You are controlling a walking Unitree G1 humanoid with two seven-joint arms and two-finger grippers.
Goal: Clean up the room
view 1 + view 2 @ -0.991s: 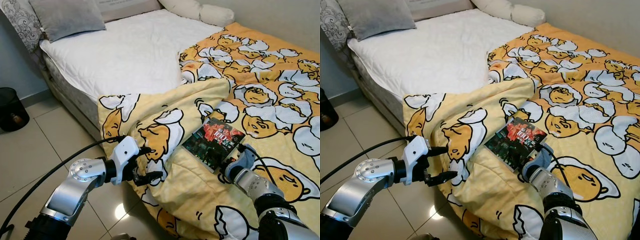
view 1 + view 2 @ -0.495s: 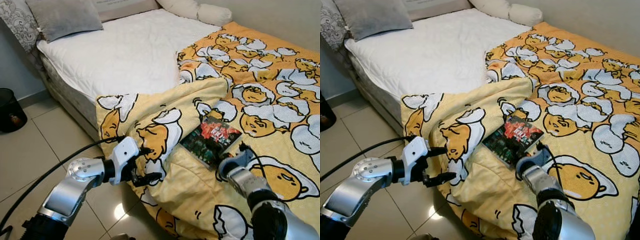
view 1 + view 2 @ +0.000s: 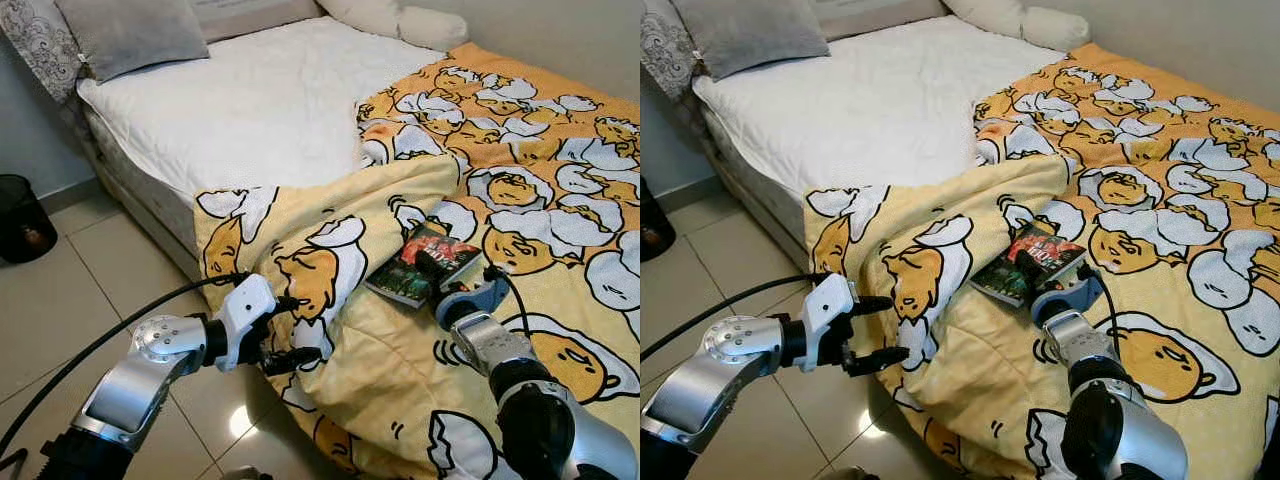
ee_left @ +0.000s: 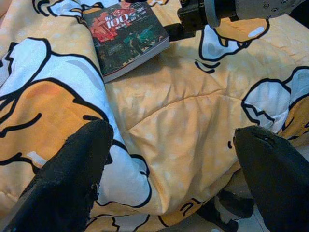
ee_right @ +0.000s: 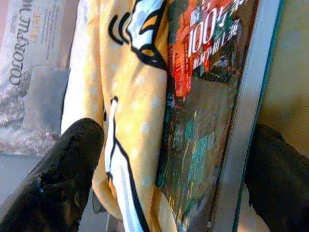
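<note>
On the blanket (image 3: 520, 390) the right gripper (image 3: 462, 296) straddled the book (image 3: 425, 265) for pickup, fingers spread; beside it the left gripper (image 3: 290, 330) waited parted, empty.

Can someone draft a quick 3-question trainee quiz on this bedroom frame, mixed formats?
1. True or false: the dark-covered paperback book lies on the bare white mattress.
2. Multiple choice: the right gripper is
A) hanging over the floor
B) at the book's near edge, fingers spread either side of it
C) gripping the grey pillow
3. Fill in: the left gripper hangs open beside the hanging edge of the yellow cartoon-print ____.

Key: 1 false, it lies on the blanket; 2 B; 3 blanket.
</note>
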